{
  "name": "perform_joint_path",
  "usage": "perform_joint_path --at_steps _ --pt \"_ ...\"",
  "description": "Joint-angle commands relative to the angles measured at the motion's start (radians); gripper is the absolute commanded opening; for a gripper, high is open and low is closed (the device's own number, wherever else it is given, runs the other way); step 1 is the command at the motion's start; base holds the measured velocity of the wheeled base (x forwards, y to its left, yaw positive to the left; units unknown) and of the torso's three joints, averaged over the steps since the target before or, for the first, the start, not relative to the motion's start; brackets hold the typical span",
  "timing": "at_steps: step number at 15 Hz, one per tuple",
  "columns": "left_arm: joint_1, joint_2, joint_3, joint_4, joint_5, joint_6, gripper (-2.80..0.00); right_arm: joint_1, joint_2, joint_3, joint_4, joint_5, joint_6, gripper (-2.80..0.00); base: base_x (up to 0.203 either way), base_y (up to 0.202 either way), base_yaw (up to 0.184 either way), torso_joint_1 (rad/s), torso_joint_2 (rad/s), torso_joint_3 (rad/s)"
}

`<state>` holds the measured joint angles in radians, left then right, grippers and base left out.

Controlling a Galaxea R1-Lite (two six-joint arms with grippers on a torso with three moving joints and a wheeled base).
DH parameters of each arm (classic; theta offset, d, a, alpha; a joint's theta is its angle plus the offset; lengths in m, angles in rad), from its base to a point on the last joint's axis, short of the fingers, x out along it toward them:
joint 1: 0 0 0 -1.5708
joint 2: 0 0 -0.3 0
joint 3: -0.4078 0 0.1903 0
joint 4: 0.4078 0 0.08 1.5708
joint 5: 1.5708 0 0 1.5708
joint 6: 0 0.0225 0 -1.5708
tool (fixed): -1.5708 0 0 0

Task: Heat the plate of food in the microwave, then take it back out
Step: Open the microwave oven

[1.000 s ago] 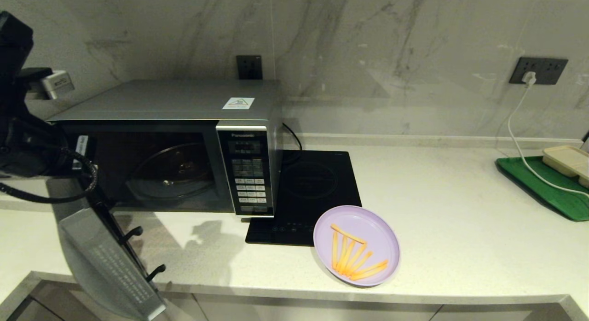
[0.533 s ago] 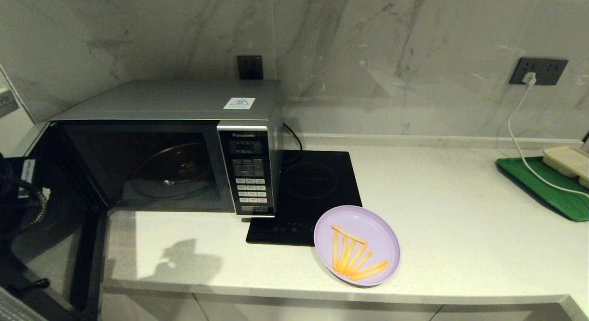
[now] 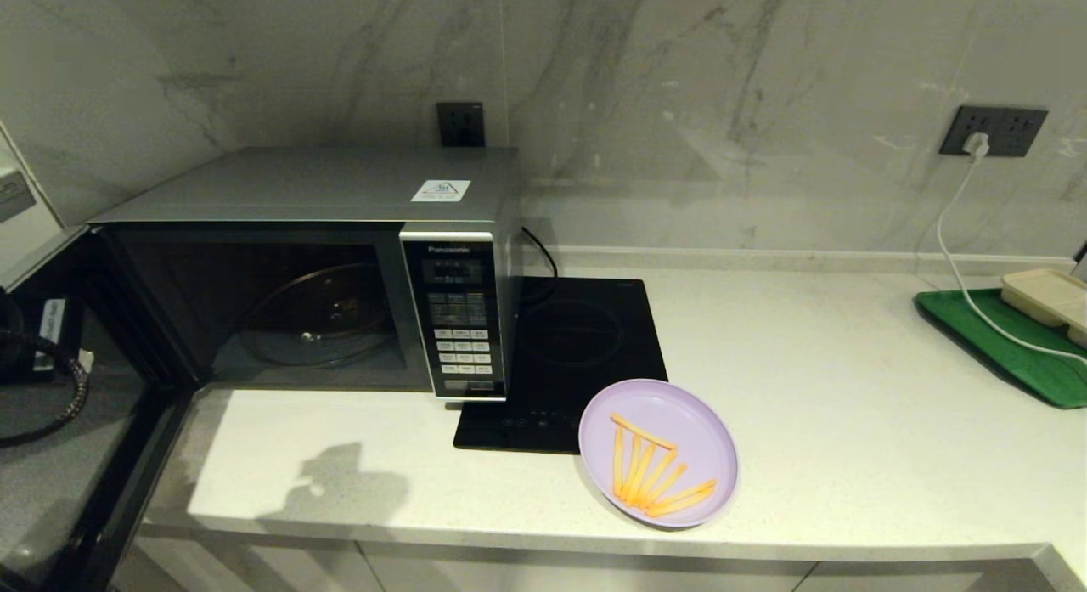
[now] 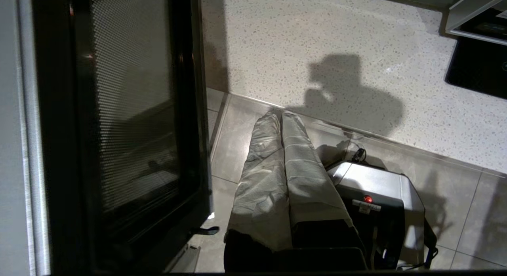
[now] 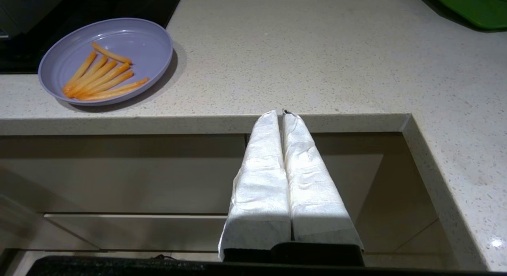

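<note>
The microwave (image 3: 306,261) has its door (image 3: 76,422) swung wide open toward my left side. I can see the round glass tray (image 3: 318,316) inside, and nothing sits on it. So opening the door looks done.

The plate of food (image 3: 658,453) is not in yet. It rests on the surface (image 3: 807,422), near the front edge, and its far rim lies a little over the corner of the flat black cooktop (image 3: 577,354). The orange fries (image 3: 650,473) lie on the purple plate.

My left pincer (image 4: 282,117) is raised, just beside the open door and in front of the surface. Its two wrapped fingers are pressed together and hold nothing. My right pincer (image 5: 281,114) is also raised, in front of the edge of the surface and off to the side of the plate. Its fingers are closed tight too, with nothing in them.

A green tray (image 3: 994,337) with a beige box (image 3: 1044,293) sits far off on my right. I do not need those.

I think most of the job is left. I need to pick up the plate, put it in, shut the door, heat it, and take it back out.
</note>
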<state>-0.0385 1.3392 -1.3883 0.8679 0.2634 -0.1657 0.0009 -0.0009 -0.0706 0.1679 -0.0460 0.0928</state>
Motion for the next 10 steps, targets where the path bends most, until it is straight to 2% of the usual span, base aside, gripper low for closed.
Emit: perform_joint_path --at_steps 1,4,10 --pt "0.0 0.034 -0.002 0.004 0.0 -0.002 -2.8 -0.001 0.001 0.0 0.001 0.0 0.001 -2.8 0.0 0.0 0.0 0.0 0.0 0.0" --pt "0.056 0.05 -0.002 0.004 0.0 -0.004 -2.8 0.001 0.001 0.0 0.001 0.0 0.001 -2.8 0.0 0.0 0.0 0.0 0.0 0.0" --pt "0.294 0.059 -0.003 -0.025 0.005 0.027 -2.8 0.001 0.001 0.0 0.001 0.0 0.001 -2.8 0.0 0.0 0.0 0.0 0.0 0.0"
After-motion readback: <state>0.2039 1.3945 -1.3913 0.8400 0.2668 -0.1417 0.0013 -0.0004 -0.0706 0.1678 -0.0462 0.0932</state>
